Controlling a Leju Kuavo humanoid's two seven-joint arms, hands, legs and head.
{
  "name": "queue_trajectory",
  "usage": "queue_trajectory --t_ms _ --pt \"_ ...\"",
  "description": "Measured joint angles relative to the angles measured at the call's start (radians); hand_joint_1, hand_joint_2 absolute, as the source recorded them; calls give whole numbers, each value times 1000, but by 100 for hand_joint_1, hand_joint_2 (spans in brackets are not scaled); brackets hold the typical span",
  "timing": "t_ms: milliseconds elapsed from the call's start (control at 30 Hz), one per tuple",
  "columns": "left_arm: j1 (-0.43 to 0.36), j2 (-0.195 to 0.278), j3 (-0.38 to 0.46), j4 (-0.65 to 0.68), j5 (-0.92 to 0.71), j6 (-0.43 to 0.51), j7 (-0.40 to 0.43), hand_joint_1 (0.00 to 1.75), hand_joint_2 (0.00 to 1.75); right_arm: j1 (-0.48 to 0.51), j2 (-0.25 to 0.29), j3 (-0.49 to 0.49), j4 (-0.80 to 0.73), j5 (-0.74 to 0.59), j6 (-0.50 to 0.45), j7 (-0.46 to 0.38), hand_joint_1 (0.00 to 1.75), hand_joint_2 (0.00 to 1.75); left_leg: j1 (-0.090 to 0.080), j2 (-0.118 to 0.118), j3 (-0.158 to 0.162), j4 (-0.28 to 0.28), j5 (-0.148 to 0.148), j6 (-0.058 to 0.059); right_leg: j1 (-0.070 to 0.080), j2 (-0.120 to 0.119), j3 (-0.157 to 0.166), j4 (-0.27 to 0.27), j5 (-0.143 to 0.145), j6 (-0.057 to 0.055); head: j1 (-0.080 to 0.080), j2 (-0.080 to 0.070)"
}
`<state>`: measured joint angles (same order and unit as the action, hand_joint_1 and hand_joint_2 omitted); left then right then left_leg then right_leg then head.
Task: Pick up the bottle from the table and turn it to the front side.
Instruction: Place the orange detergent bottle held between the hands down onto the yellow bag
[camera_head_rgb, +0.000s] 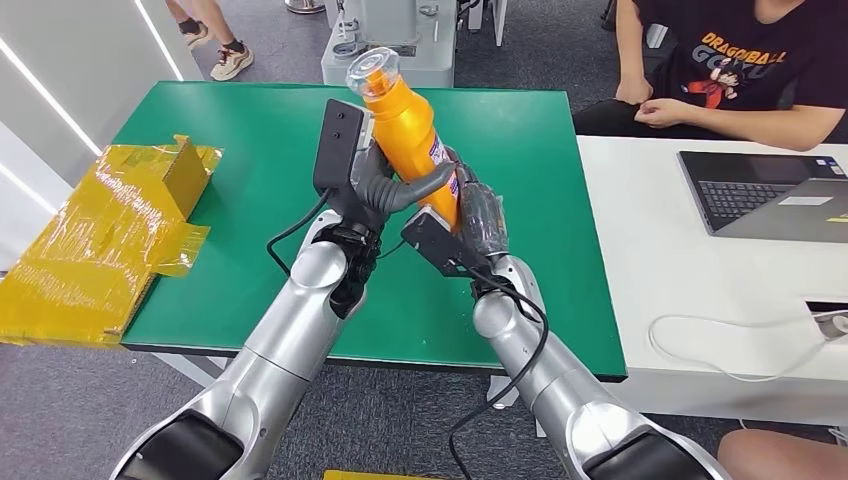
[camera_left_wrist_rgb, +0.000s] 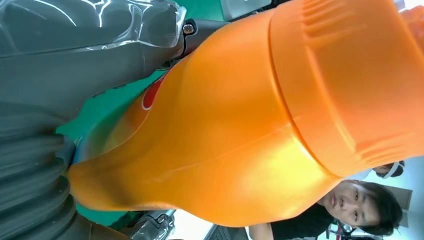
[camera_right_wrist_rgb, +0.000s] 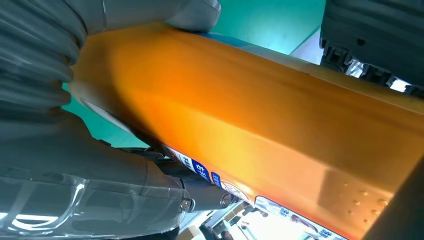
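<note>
A: Since the bottle (camera_head_rgb: 408, 128) is seen upper centre of the head view, lifted off the green table (camera_head_rgb: 250, 200), is pick-up logged as done?

B: Logged. It is gripped by the left hand (camera_head_rgb: 372, 185) and the right hand (camera_head_rgb: 470, 205), cap tilted up-left.

A: Outstanding?

B: Turning. A label strip is glimpsed at the bottle's right edge; the front is judged not yet presented.

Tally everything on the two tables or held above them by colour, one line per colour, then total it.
Orange: 1, bottle
Yellow: 1, taped box
Grey: 1, laptop
White: 1, cable
Total: 4
</note>
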<state>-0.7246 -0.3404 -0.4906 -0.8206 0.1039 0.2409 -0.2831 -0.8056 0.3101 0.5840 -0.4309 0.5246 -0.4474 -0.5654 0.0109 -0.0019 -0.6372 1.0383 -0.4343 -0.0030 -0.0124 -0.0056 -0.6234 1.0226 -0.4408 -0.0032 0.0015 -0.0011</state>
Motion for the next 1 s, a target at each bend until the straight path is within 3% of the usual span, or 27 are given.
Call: queue_trajectory --t_ms 67,167,200,300,333,367,1000 --pt "0 0 1 0 -7 6 3 168 175 0 0 0 2 0 4 -11 175 175 0 0 0 0 0 0 0 0 0 0 0 0 0 0" --pt "1 2 11 0 -15 15 7 175 175 7 0 7 -11 7 21 -8 175 175 0 0 0 0 0 0 0 0 0 0 0 0 0 0" --pt "1 2 15 0 -16 14 8 175 175 10 0 10 -18 10 25 1 161 175 0 0 0 0 0 0 0 0 0 0 0 0 0 0" --pt "6 2 26 -1 -16 9 2 175 175 18 0 16 -34 12 23 18 39 175 0 0 0 0 0 0 0 0 0 0 0 0 0 0" --pt "7 2 30 -2 -17 8 -1 175 175 21 0 18 -37 13 21 19 8 175 0 0 0 0 0 0 0 0 0 0 0 0 0 0" --pt "9 2 33 -2 -17 8 -2 175 175 23 -1 20 -39 15 18 19 0 175 0 0 0 0 0 0 0 0 0 0 0 0 0 0" --pt "12 5 61 -5 -23 11 -11 175 175 64 -7 47 -62 -27 -53 -4 0 175 0 0 0 0 0 0 0 0 0 0 0 0 0 0"
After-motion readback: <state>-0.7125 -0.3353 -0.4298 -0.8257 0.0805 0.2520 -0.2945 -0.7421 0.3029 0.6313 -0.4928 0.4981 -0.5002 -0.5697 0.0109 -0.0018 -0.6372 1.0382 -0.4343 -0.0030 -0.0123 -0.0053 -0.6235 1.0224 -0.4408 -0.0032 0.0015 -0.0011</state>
